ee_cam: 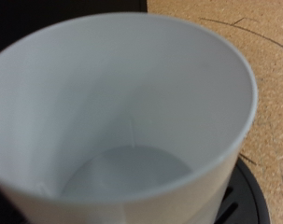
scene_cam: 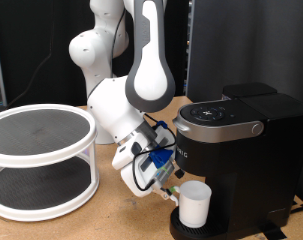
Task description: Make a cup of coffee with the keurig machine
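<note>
In the exterior view the cup, a small white cylinder with smooth matte walls, stands upright on the round black drip tray at the foot of the keurig, low and right of centre in the frame. The keurig is a boxy black machine filling the right side; its top is a rounded lid with a silver trim band and a glossy dark face. The gripper sits just left of the cup, low in the middle of the frame, at the end of the glossy white, rounded arm that bends down from the upper centre. Black cables loop around the wrist. Its fingertips reach the cup's side, but whether they clasp the cup or stand apart from it cannot be told from these views.

At the left of that frame is a white two-tier round rack with dark mesh shelves, resting on the pale wooden table.

The wrist view is almost filled by the cup, seen from above its open mouth: a thin circular rim, smooth white inner wall, and a flat greyish bottom. Beyond the rim, in the upper right of the frame, lies a speckled cork-like surface, and at the lower right a curved piece of the black slotted tray.
</note>
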